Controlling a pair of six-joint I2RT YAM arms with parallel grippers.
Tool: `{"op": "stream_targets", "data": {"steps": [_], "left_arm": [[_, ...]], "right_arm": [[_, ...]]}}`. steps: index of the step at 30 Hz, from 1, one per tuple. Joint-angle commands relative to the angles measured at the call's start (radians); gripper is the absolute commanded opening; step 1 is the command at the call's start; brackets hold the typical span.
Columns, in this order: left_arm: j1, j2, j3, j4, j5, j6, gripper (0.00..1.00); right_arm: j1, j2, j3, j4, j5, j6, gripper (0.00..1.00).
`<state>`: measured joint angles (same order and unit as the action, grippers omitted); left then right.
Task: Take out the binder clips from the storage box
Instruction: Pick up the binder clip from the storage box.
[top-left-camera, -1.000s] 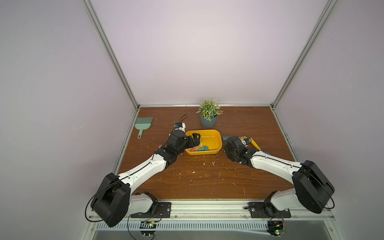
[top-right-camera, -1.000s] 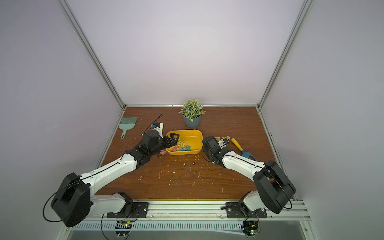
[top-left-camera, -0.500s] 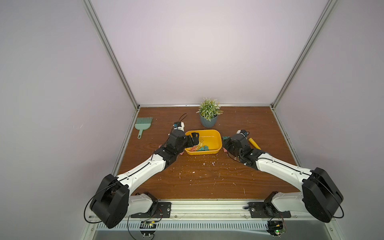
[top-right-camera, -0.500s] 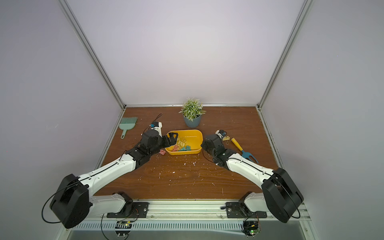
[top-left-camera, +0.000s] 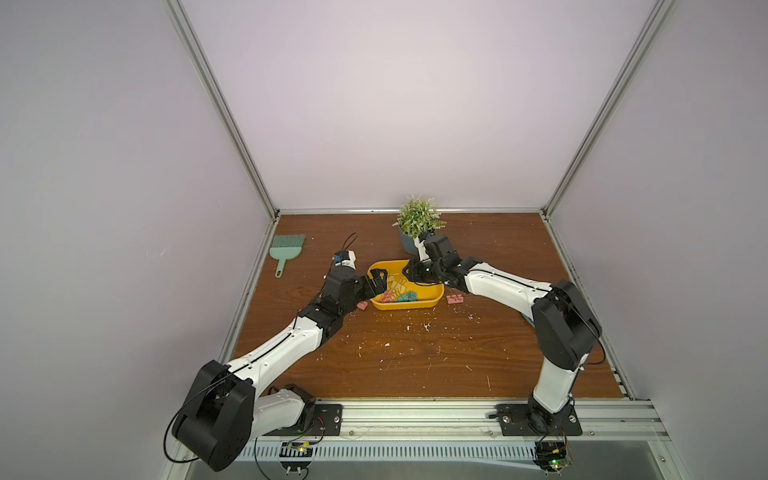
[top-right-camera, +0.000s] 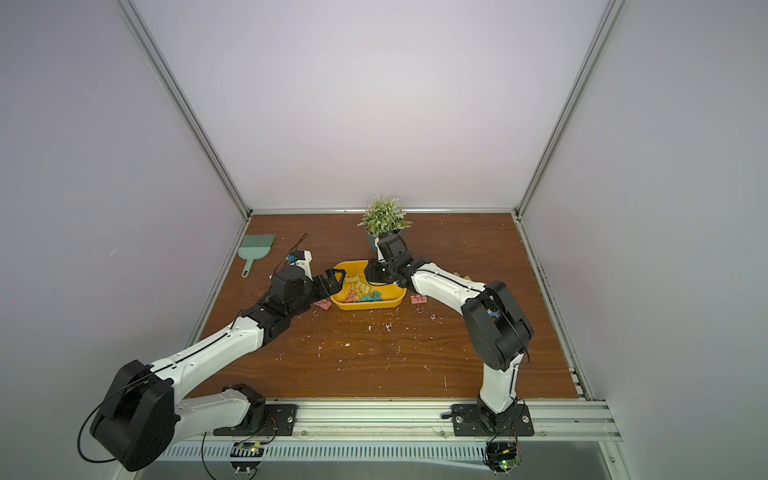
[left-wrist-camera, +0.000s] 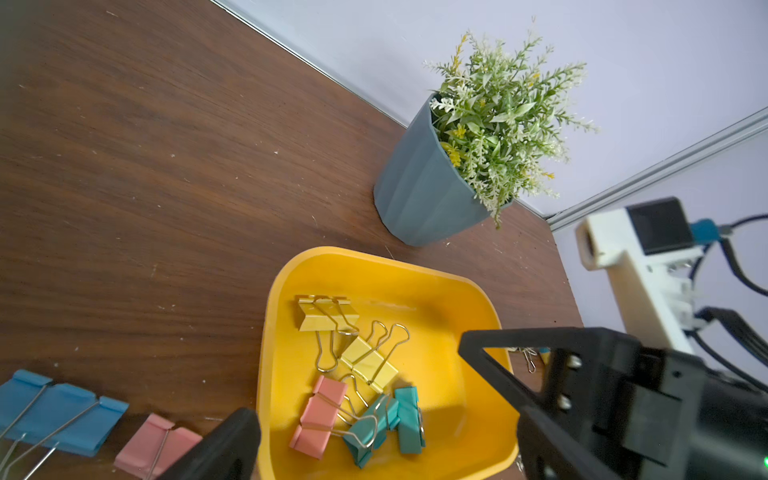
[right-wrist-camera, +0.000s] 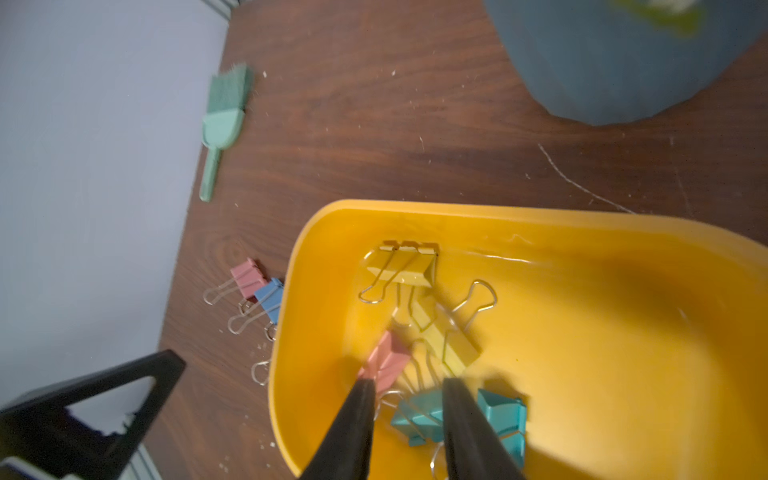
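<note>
Binder clips (left-wrist-camera: 368, 363) sat both inside and outside the storage box (top-left-camera: 405, 306). Nearest, on the worktop (top-left-camera: 415, 361), one pink clip (top-left-camera: 455, 298) lay just right of the box's near right corner. A second pink clip (top-left-camera: 362, 305) and a blue clip (left-wrist-camera: 58, 409) lay by its left end. Inside, two yellow, one pink and two teal clips were heaped towards the left. The left gripper (top-left-camera: 380, 281) hung at the box's left end, spread wide and empty. The right gripper (right-wrist-camera: 409, 388) reached in from the far right, its fingers partly apart over the teal clips, clamping nothing. Farther back stood a plant pot (left-wrist-camera: 424, 195), and a teal brush (top-left-camera: 286, 249) lay far left.
</note>
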<state>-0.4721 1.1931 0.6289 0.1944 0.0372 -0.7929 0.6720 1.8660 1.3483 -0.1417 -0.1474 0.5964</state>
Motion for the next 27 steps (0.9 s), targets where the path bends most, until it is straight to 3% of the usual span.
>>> {"op": "stream_targets", "data": {"steps": [1, 10, 27], "left_arm": [[0.006, -0.017, -0.003, -0.012, -0.006, -0.004, 0.99], [0.006, -0.027, -0.001, -0.031, -0.017, 0.002, 0.99], [0.006, -0.046, -0.020, -0.045, -0.024, 0.009, 0.99]], "right_arm": [[0.003, 0.038, 0.117, -0.170, -0.011, -0.182, 0.34], [0.008, 0.177, 0.331, -0.354, 0.055, -0.324, 0.33], [0.012, 0.359, 0.575, -0.530, -0.012, -0.417, 0.30]]}}
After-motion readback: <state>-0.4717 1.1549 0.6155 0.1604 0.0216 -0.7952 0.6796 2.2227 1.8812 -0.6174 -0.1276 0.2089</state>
